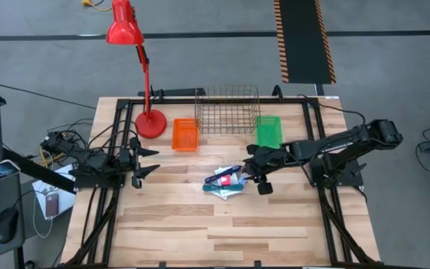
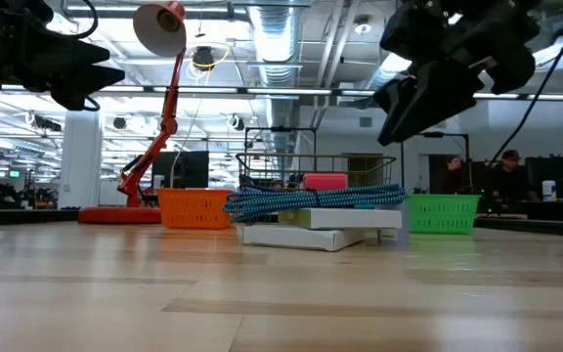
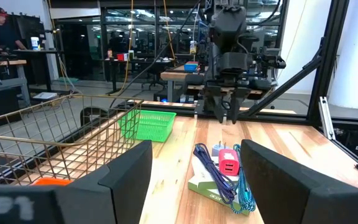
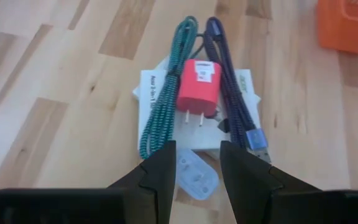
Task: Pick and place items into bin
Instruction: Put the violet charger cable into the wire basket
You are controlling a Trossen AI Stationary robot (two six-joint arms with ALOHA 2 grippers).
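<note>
The items lie in one small heap (image 1: pixel 226 181) at mid-table. Flat white boxes (image 4: pixel 149 87) sit at the bottom. On them rest a red plug block (image 4: pixel 199 87), a teal braided cable (image 4: pixel 166 93) and a dark blue braided cable (image 4: pixel 232 93). A pale clear plug (image 4: pixel 194 175) lies at the heap's right end. My right gripper (image 4: pixel 197 149) is open and hangs above that right end, clear of it in the low view (image 2: pixel 409 108). My left gripper (image 1: pixel 144 161) waits open near the table's left edge.
Along the far side stand an orange bin (image 1: pixel 186 134), a wire basket (image 1: pixel 228 110) and a green bin (image 1: pixel 269 131). A red desk lamp (image 1: pixel 149 123) stands at the far left. Bare wood runs along the near half of the table (image 1: pixel 215 232).
</note>
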